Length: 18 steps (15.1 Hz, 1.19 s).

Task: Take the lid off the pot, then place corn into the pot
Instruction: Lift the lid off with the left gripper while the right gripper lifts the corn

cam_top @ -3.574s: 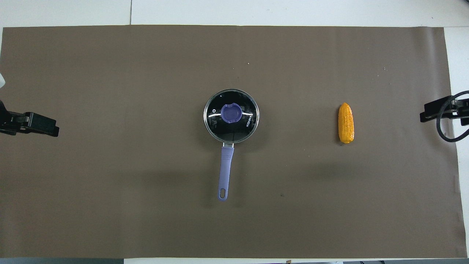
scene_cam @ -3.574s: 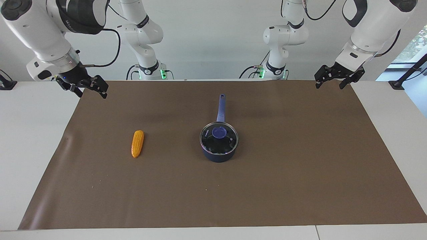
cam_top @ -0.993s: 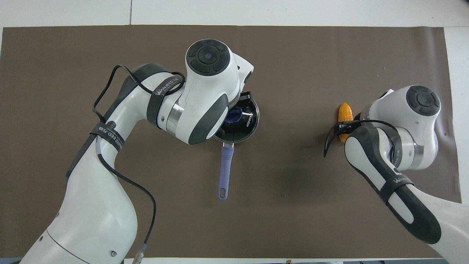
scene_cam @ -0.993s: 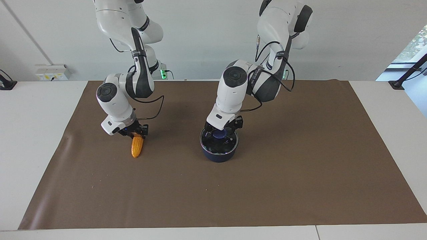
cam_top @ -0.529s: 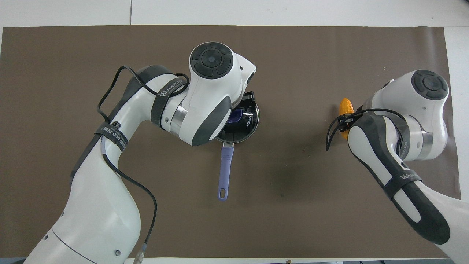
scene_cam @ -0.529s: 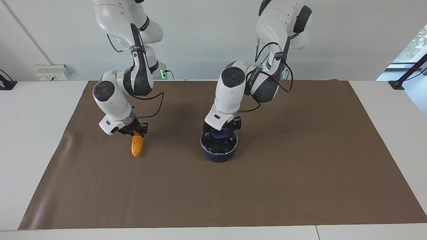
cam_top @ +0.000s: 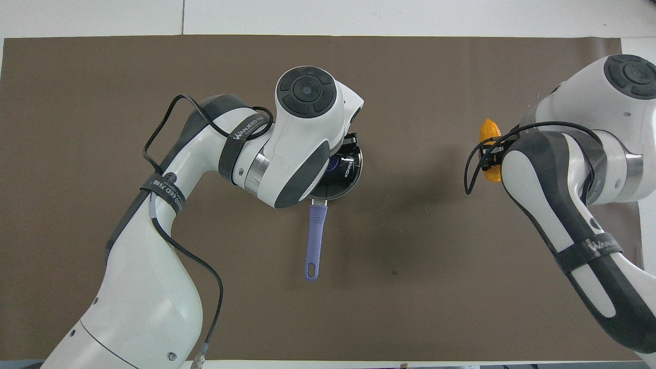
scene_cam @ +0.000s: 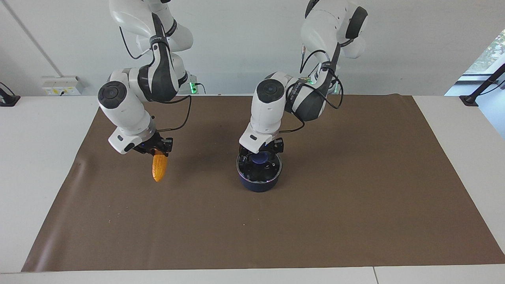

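Observation:
The dark navy pot (scene_cam: 258, 184) stands mid-table on the brown mat, its blue-purple handle (cam_top: 315, 241) pointing toward the robots. The glass lid (scene_cam: 272, 170) still looks seated on the pot. My left gripper (scene_cam: 260, 154) is down on the lid, open around its blue-purple knob (scene_cam: 260, 159); in the overhead view the arm hides most of the lid (cam_top: 346, 179). My right gripper (scene_cam: 157, 151) is shut around the middle of the orange-yellow corn (scene_cam: 159, 169) and holds it off the mat, hanging tilted, toward the right arm's end of the table. The corn also shows in the overhead view (cam_top: 489, 130).
The brown mat (scene_cam: 355, 197) covers most of the white table (scene_cam: 39, 157). Nothing else lies on it. Both arms lean in over the mat from the robots' side.
Both arms came in from the table's ends. The right gripper closed on the corn and has raised it off the mat. The left gripper settled on the lid's knob; the lid has not visibly moved.

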{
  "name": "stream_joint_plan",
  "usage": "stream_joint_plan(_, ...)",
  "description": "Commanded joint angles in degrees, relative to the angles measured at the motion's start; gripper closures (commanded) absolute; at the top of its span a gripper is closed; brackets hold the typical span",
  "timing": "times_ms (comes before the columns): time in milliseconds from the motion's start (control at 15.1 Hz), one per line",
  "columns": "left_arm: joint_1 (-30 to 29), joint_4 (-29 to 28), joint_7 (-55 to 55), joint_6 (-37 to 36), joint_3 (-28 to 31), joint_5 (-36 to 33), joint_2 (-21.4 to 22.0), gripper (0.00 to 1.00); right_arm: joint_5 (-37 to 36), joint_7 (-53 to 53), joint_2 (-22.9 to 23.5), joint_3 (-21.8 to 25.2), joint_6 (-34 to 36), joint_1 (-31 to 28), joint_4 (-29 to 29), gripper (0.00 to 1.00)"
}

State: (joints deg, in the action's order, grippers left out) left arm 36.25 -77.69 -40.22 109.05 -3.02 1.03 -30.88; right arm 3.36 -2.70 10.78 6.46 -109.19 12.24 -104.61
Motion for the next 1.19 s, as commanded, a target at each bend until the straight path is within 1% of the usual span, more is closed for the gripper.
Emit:
stream_joint_plan(0, 0.9, -0.4, -0.6, 0.4, 1.0, -1.2, 0.1, 0.16, 0.5, -2.7, 0.6, -0.2, 0.4, 1.0, 0.6, 1.0)
stream_joint_plan(132, 0.9, -0.4, -0.6, 0.2, 1.0, -1.2, 0.1, 0.53, 0.5, -2.8, 0.6, -0.2, 0.3, 1.0, 0.6, 1.0)
stream_joint_plan(265, 0.9, -0.4, -0.6, -0.2, 0.9, -1.2, 0.1, 0.95, 0.5, -2.8, 0.6, -0.2, 0.3, 1.0, 0.6, 1.0)
stream_joint_plan(331, 0.9, -0.4, -0.6, -0.2, 0.9, -1.1, 0.1, 1.0, 0.5, -2.8, 0.6, -0.2, 0.1, 1.1, 0.6, 1.0)
stream_joint_plan(463, 0.9, 0.1, -0.6, -0.4, 0.9, -0.7, 0.3, 1.0, 0.5, -2.8, 0.6, -0.2, 0.1, 1.0, 0.5, 1.0)
stream_joint_plan(596, 0.7, 0.7, -0.6, -3.1, 0.9, -0.1, 1.3, 1.0, 0.5, -2.8, 0.6, -0.3, 0.0, 1.0, 0.6, 1.0)
stream_joint_plan(662, 0.0, 1.6, -0.4, -4.9, 1.2, 0.9, 2.5, 1.0, 0.5, -2.8, 0.6, -0.3, 0.0, 1.1, 0.6, 1.0)
stream_joint_plan(728, -1.5, 1.8, -0.1, -7.0, 1.5, 1.8, 5.1, 1.0, 0.6, -2.8, 0.6, -0.3, -0.1, 1.6, 0.6, 1.0)
stream_joint_plan(860, -6.3, 1.6, 2.4, -10.7, 1.4, 2.3, 9.7, 1.0, 0.8, -3.1, 0.7, -0.3, -0.2, 1.9, 1.0, 1.0)
stream_joint_plan(926, -8.7, 1.5, 6.9, -13.3, 1.5, 2.5, 11.4, 1.0, 1.5, -4.1, 0.8, -0.3, 0.2, 2.3, 2.1, 1.0)
stream_joint_plan(993, -11.3, 1.1, 11.3, -15.8, 1.7, 2.5, 12.8, 1.0, 3.6, -6.1, 1.2, -0.3, 0.9, 3.5, 4.7, 1.0)
stream_joint_plan(1125, -19.2, -0.4, 22.8, -19.2, 1.7, 2.5, 15.0, 1.0, 4.6, -13.4, 3.8, -0.2, 1.3, 8.1, 10.7, 1.0)
